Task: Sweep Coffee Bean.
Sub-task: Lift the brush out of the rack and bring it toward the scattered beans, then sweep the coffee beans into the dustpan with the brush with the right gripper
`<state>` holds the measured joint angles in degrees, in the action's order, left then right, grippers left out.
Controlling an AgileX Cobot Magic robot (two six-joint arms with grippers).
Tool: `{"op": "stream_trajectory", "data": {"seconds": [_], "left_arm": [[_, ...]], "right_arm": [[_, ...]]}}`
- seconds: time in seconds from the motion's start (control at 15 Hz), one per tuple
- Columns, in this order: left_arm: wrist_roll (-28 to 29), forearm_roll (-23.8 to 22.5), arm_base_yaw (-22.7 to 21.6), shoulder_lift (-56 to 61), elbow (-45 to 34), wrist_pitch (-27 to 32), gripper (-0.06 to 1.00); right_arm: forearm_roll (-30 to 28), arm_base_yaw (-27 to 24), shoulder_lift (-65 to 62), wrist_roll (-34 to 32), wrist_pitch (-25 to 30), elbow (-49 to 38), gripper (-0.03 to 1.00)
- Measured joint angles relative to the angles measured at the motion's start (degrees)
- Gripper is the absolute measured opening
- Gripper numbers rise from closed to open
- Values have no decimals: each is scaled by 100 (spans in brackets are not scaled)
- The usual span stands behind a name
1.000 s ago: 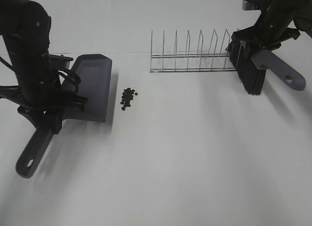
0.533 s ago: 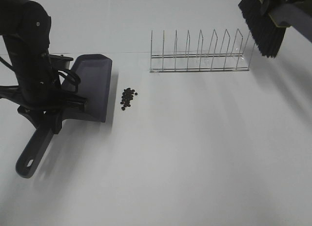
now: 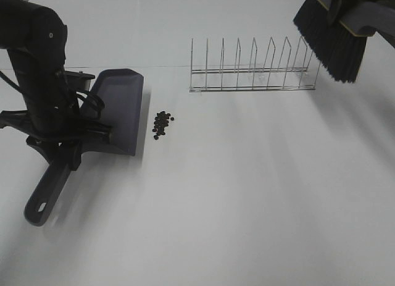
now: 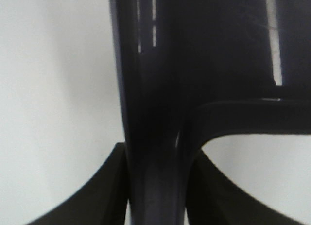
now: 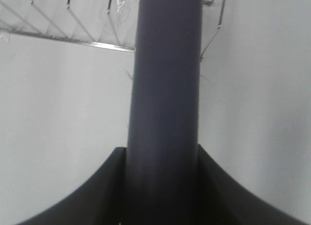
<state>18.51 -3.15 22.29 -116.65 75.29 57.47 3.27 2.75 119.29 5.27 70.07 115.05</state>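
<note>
The handle (image 3: 46,190) of the dustpan (image 3: 117,110) is clamped by the left pincer (image 4: 156,186); in the wrist view the dark fingers are seen pressed to both sides of it. The dustpan is made of smooth, slightly glossy grey-purple plastic, shaped as a shallow tray with raised walls. The long handle is pierced by a hanging hole at its end. From the pincer the handle is slanted toward the near table edge, while the tray is stretched away from it, with the straight open lip turned right.

The beans (image 3: 162,124) are found right of the left pincer, just beside the lip but parted from it by a narrow white strip. They are tiny, dark and oval, gathered in one small cluster on the matt white table (image 3: 247,193). The cluster is slightly drawn out, its long axis laid roughly along the lip. A wide stretch of table is seen from the beans rightward and toward the near edge.

A rack (image 3: 253,70) of thin bright wire, with upright loops in a row, is set between the beans and the right pincer (image 5: 163,186). The brush (image 3: 333,42) is gripped by that pincer around its rounded grey-purple handle and held above the rack's right end, black bristles angled down toward the table. Contact with the rack cannot be judged.
</note>
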Motion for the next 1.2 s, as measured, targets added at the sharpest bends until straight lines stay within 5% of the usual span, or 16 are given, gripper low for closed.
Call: {"op": "stream_trajectory", "data": {"seconds": [0.2, 0.4, 0.67, 1.0, 1.2], "left_arm": [[34, -23, 6, -338, 0, 52, 27], [40, -23, 6, -550, 0, -34, 27], [34, 6, 63, -791, 258, 34, 27], [11, -46, 195, -928, 435, 178, 27], [11, -46, 195, -928, 435, 178, 27]], "right_arm": [[-401, 630, -166, -470, -11, -768, 27], [-745, 1089, -46, -1117, -647, -1507, 27], [-1134, 1673, 607, -1553, -1123, -1639, 27], [-1203, 2722, 1530, -1495, -1100, -722, 27], [-613, 3186, 2045, -1083, -796, 92, 27]]}}
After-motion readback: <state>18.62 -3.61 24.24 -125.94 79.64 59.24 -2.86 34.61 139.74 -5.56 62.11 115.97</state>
